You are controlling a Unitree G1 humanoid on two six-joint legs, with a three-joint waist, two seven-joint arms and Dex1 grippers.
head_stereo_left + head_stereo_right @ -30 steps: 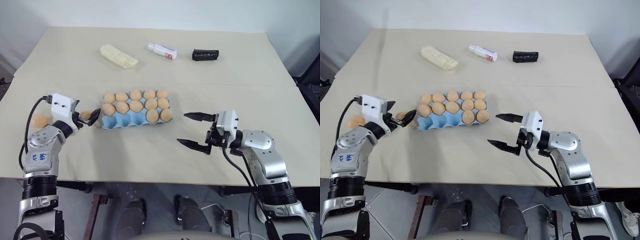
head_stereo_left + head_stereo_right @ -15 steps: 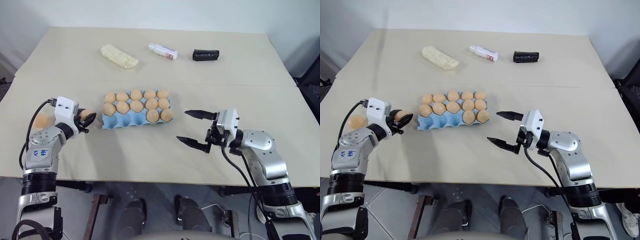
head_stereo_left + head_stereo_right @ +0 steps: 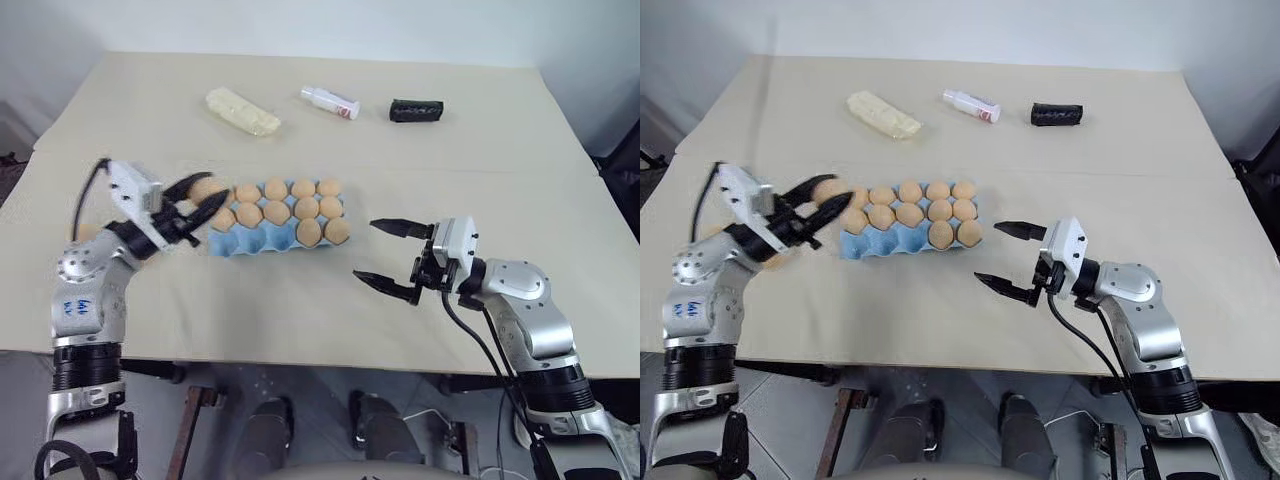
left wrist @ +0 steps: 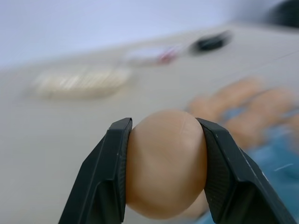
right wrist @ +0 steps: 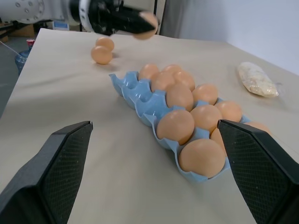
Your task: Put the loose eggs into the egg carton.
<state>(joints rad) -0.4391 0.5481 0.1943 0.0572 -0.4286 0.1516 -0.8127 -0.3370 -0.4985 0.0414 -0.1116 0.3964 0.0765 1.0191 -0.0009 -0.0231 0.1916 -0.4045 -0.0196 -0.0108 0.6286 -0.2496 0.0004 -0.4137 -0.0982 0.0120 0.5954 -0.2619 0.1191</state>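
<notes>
My left gripper [image 3: 203, 201] is shut on a tan egg [image 4: 166, 163] and holds it above the table, at the left end of the light blue egg carton [image 3: 262, 240]. The carton holds several eggs in its two far rows and two [image 3: 309, 232] in the near row; the other near cups are bare. Two loose eggs [image 5: 103, 50] lie together on the table beyond the carton's left end, beneath the left arm. To the right of the carton, my right gripper [image 3: 381, 253] stands open with nothing in it, pointing at the carton.
Along the far side of the table lie a pale yellow wrapped block [image 3: 242, 110], a small white bottle [image 3: 330, 101] and a black roll [image 3: 414, 109]. Bare tabletop runs in front of the carton and between the two arms.
The left gripper closed on a loose egg beside the carton, then lifted it and swung right toward the carton's left end. The right arm kept still.
</notes>
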